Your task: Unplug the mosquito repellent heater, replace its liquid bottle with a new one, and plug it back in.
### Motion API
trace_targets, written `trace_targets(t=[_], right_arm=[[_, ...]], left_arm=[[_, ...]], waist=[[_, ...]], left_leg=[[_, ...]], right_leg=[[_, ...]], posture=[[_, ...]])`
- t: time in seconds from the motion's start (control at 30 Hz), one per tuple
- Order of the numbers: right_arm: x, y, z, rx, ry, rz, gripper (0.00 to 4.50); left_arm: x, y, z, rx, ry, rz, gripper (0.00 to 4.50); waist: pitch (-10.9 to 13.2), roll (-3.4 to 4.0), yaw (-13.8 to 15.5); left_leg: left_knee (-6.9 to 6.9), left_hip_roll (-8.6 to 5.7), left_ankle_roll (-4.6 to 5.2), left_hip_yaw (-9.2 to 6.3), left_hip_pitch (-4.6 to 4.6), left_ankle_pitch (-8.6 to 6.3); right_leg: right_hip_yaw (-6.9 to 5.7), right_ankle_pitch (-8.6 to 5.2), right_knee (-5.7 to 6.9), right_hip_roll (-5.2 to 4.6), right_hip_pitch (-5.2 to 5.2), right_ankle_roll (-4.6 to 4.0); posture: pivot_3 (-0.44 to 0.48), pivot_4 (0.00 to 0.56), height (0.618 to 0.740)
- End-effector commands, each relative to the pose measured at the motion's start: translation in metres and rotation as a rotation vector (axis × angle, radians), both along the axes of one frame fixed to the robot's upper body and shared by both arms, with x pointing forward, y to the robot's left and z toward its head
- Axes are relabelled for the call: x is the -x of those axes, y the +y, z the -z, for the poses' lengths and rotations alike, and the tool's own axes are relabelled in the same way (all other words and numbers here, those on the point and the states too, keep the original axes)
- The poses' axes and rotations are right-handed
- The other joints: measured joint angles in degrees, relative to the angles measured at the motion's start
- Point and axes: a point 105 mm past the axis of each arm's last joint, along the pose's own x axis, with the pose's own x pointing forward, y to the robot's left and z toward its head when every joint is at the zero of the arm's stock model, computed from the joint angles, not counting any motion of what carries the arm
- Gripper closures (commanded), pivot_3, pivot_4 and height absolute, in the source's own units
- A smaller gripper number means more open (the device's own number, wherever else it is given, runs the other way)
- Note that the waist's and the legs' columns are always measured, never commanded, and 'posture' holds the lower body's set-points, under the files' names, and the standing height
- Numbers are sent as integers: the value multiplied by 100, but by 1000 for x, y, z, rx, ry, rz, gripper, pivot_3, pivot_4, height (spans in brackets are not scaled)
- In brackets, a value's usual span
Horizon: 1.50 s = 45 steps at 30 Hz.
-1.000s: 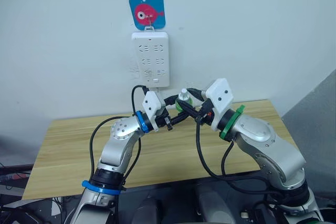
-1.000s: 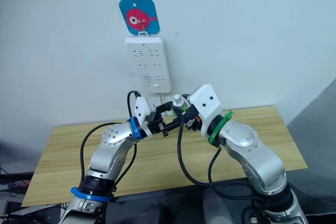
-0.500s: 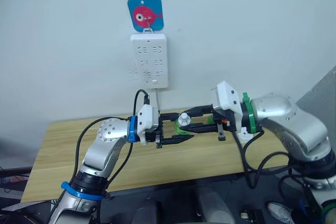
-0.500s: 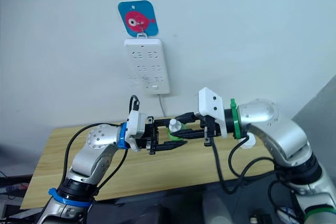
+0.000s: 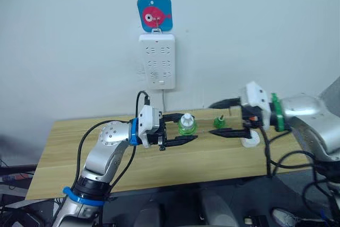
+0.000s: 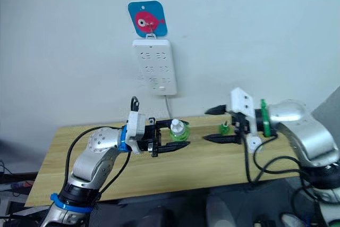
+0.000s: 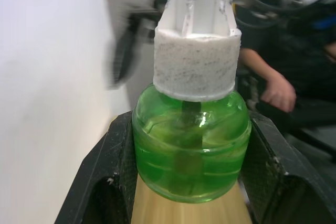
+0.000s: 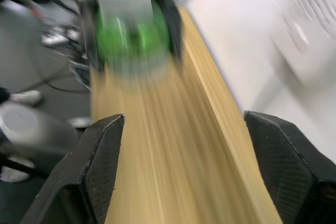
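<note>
Green liquid bottle [image 7: 190, 150] clamped betw. left gripper [image 5: 179, 129] fingers, held above counter [image 5: 64, 147]. Right gripper [image 5: 227, 117] fingers spread wide, empty, well right of bottle. Heater [image 5: 249, 140] lies on counter below right gripper.

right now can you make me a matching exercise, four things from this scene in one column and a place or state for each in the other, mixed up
Things:
1. green liquid bottle
2. right end effector
3. power strip
4. fish sticker

Places or states:
A. open, holding nothing
B. on the wall under the sticker
C. gripped in the left end effector
D. highest on the wall

Pairs: 1-C, 2-A, 3-B, 4-D
</note>
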Motion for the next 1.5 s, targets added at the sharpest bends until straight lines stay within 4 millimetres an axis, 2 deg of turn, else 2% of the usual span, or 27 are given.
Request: trace_targets(t=[0.03,0.23,0.37,0.5,0.6,0.77,1.0,1.17,1.27,1.5], right_arm=[[21,21,-27,-100,-134,10,627],[22,59,-37,-250,-206,138,627],[20,81,-35,-272,-199,152,627],[13,93,-36,-269,-205,143,627],[8,92,-39,-268,-211,141,627],[5,80,-45,-277,-188,150,627],[16,48,-45,-245,-112,148,627],[36,34,-32,-117,-37,64,627],[39,37,-30,-113,-51,59,627],[34,69,-38,-229,-117,86,627]], left_arm=[[-1,-4,-10,29,-37,-20,2249],[1,-10,-9,21,-14,14,2249],[0,-12,-10,15,-10,28,2249],[0,-14,-11,13,-12,38,2249],[0,-15,-12,13,-12,39,2249],[0,-13,-12,10,-14,33,2249],[1,-11,-11,7,-9,28,2249],[1,-11,-11,4,-8,30,2249],[0,-11,-11,3,-10,32,2249],[1,-13,-11,3,-14,41,2249]], waist=[[0,1,-32],[-1,2,-105],[-1,2,-109],[-1,3,-113],[-1,3,-111],[-1,3,-112],[-1,2,-108],[-1,2,-107],[-1,2,-126],[-1,2,-127]], left_leg=[[0,4,0,7,2,0],[4,10,-5,4,31,5],[2,6,-4,1,26,4],[0,4,-2,-1,23,2],[0,3,-2,-2,21,2],[0,3,-1,-2,22,2],[-1,3,0,-1,20,1],[-2,3,0,1,20,1],[-3,7,0,1,21,1],[-3,9,-1,5,22,2]], right_leg=[[7,0,6,3,-4,0],[8,-17,5,14,28,28],[9,-13,1,14,24,21],[6,-1,-3,10,23,1],[4,-1,-5,9,22,1],[4,-2,-5,9,22,1],[3,-2,-7,9,23,2],[4,-16,-12,10,25,25],[5,-18,-14,14,25,27],[11,-19,-15,18,25,29]], posture=[[-207,141,730],[-219,143,730],[-225,141,730],[-223,139,730],[-223,139,730],[-223,139,730],[-222,141,730],[-231,143,730],[-233,142,730],[-233,142,730]])
